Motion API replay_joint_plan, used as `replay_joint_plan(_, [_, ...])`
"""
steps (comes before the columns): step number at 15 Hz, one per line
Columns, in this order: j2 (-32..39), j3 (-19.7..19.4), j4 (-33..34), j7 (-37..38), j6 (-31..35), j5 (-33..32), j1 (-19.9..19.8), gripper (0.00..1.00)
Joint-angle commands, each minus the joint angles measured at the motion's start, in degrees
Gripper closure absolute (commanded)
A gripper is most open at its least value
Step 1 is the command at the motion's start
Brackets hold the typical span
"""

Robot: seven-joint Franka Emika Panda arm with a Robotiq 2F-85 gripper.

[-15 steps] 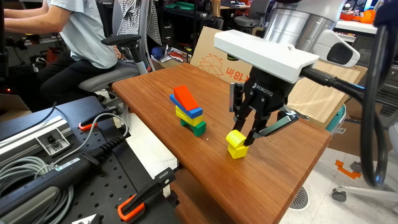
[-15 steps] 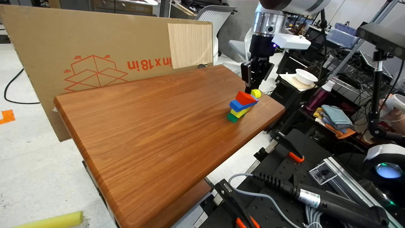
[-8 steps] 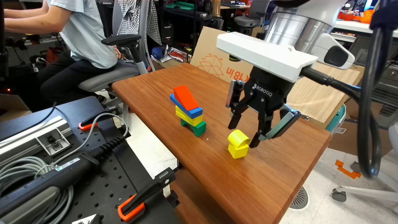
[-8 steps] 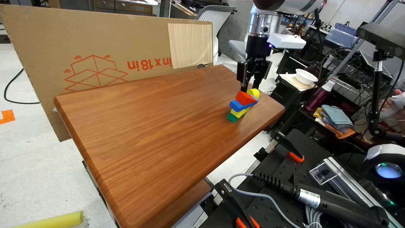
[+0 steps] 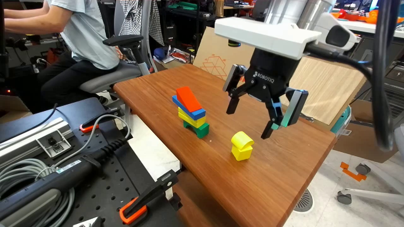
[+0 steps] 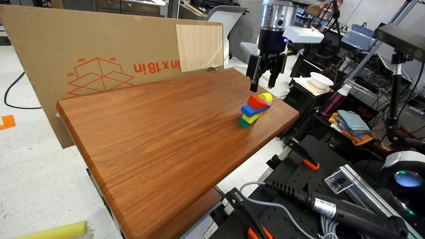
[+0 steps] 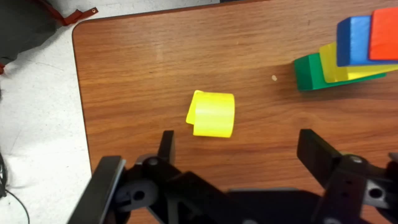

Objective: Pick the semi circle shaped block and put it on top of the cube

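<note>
Nearest, in an exterior view, a black perforated bench (image 5: 107, 181) carries a clamp (image 5: 134, 211) with an orange grip and a coil of gray cable (image 5: 22, 167). A gap separates it from the long near edge of the counter (image 5: 277, 170). Inside that edge, with bare wood around it, stands the cube (image 5: 241, 154). The semi circle shaped block (image 5: 242, 140) rests on top of it, rounded side up; in the wrist view it sits turned slightly against the cube, a sliver of which shows along one side. There too, the counter's short edge and rounded corner run at the left, both blocks well inside them, with pale floor (image 7: 46, 102) past the edge.

The gripper (image 5: 248, 123) hangs above and just beyond the pair, apart from both, its fingers (image 5: 233, 105) spread wide and bare counter showing between them. Farther along stands a stack (image 5: 191, 112) of green, yellow, blue and red blocks, open wood lying between it and the pair. In an exterior view the stack blocks the sight of the cube, and a long bare stretch runs from the stack to the opposite short edge. A cardboard sheet (image 6: 106, 43) stands along the far long edge, bounding that side. Farthest back, off the counter's end, a person (image 5: 82, 37) sits in an office chair (image 5: 113, 77).
</note>
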Motion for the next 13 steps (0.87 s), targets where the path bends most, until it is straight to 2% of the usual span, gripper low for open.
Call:
replay_joint_plan(1, [-8.9,1.1,-5.5,-2.0,-2.8,-0.3,0.1,0.00])
replay_joint_plan(5, [-17.2,2.1,-10.5,-5.1,-5.2,-0.3,0.5,0.00])
replay_joint_plan(9, [-23.7,2.7,-17.3,-6.5,-4.8,-3.0,2.1,0.00])
replay_joint_plan(10, [-24.4,2.9,-18.8,-6.6,-6.0,-3.9,2.6,0.00])
replay_joint_plan(11, [-20.7,2.4,-14.5,-5.9,-5.0,-1.8,2.0,0.00])
replay_joint_plan(13, [-22.4,2.7,-17.2,-5.9,-5.2,-2.4,2.7,0.00])
